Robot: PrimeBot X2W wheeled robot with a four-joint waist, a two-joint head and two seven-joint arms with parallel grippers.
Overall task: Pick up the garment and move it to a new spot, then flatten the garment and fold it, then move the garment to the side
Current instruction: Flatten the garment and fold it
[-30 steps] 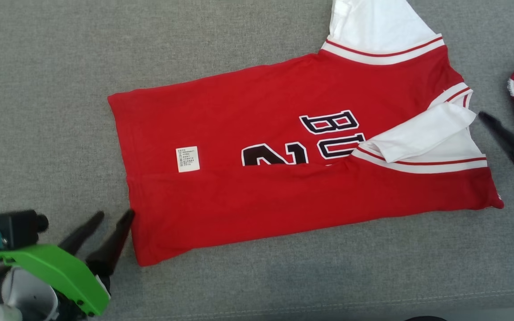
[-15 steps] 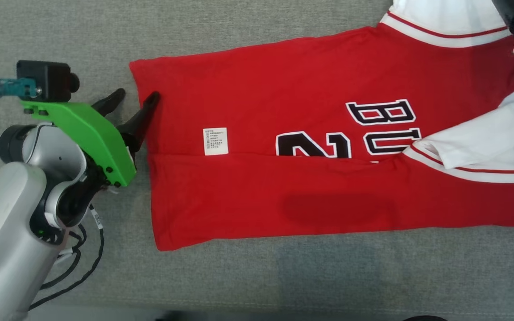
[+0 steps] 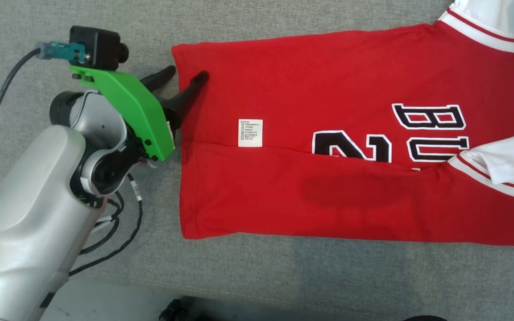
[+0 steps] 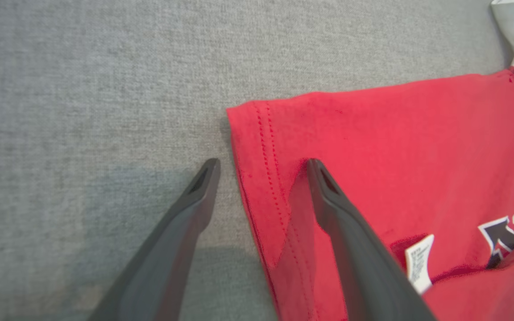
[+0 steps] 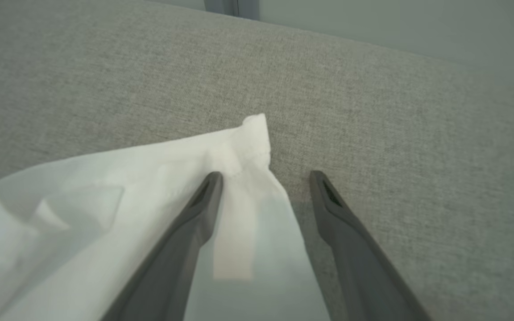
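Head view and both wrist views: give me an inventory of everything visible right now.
garment: one, red with white bands, black letters, lying partly folded on the surface.
care label: one, white, on the garment's red body.
surface: one, grey fabric, under everything.
left arm: one, pale grey with green bracket, head view's left.
left gripper: one, dark fingers open, straddling the garment's hem.
right gripper: one, dark fingers open, straddling the white sleeve's edge.

Your left tool [image 3: 187,72] sits upper left of frame, jaws wide apart; pale forearm [image 3: 25,223] enters from lower left. Your right tool [image 5: 265,175]: jaws likewise spread.
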